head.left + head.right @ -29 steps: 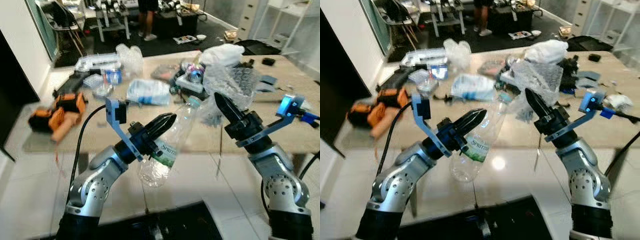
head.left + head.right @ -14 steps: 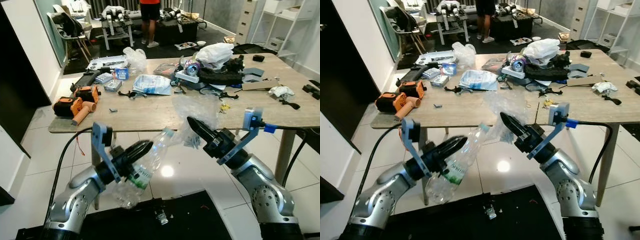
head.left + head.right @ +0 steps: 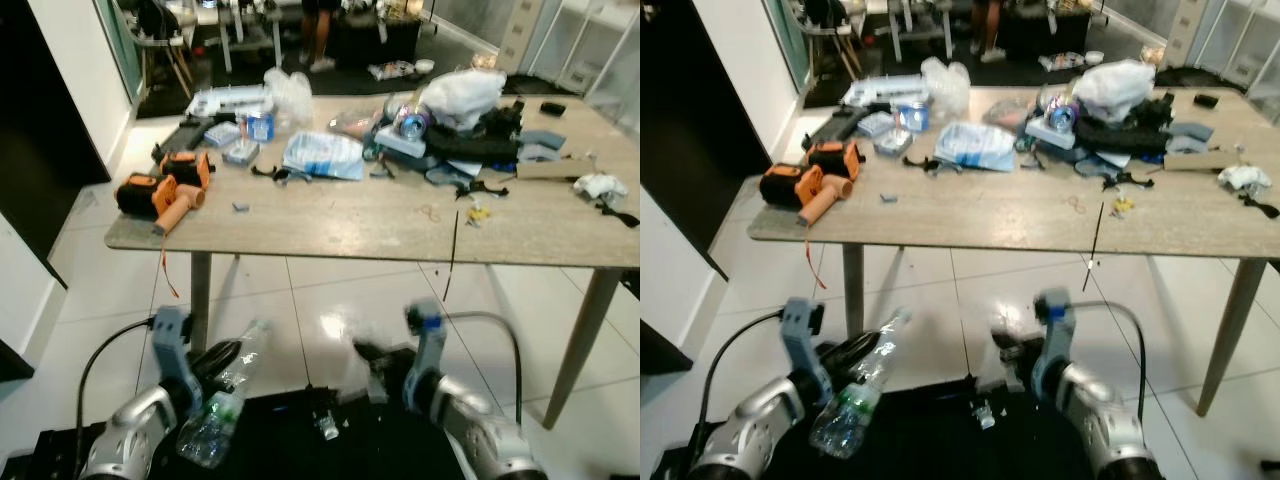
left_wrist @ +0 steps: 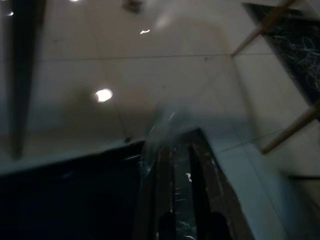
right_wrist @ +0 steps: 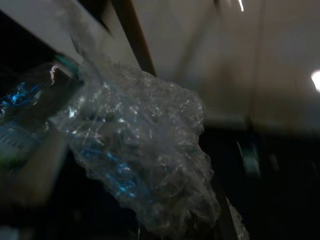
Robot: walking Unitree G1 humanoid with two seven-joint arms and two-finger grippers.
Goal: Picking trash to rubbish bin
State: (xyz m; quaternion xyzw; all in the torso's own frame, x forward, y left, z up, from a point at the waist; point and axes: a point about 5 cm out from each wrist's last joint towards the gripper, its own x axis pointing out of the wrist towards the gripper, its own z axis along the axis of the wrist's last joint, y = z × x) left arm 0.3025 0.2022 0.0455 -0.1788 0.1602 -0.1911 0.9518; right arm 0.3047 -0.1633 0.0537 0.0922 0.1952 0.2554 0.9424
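1. Far left on the worktop (image 3: 330, 225), an orange and black power tool (image 3: 160, 193) lies near the edge, its handle pointing toward the front.
2. Low down on the left, the left hand (image 3: 222, 357) has its two black fingers clamped on a clear plastic bottle (image 3: 222, 397) with a green label. The bottle tilts, cap end up toward the worktop, base down over the black bin opening (image 3: 290, 430) at the robot's feet.
3. In the left wrist view, the fingers (image 4: 162, 190) run close together with clear plastic (image 4: 165, 130) between and over them, above the dark rim and the pale tiled floor (image 4: 100, 65).
4. Centre of the worktop: a light blue plastic bag (image 3: 322, 156), with a small blue and white can (image 3: 260, 126) behind it.
5. Low in the middle, the right hand (image 3: 368, 358) sits blurred just above the bin; whether its fingers are apart or together I cannot tell from here.
6. In the right wrist view, a crumpled wad of clear plastic wrap (image 5: 145, 155) sits right at that hand.
7. Further right on the worktop, a white plastic bag (image 3: 462, 95) tops a heap of dark clutter (image 3: 480, 135).
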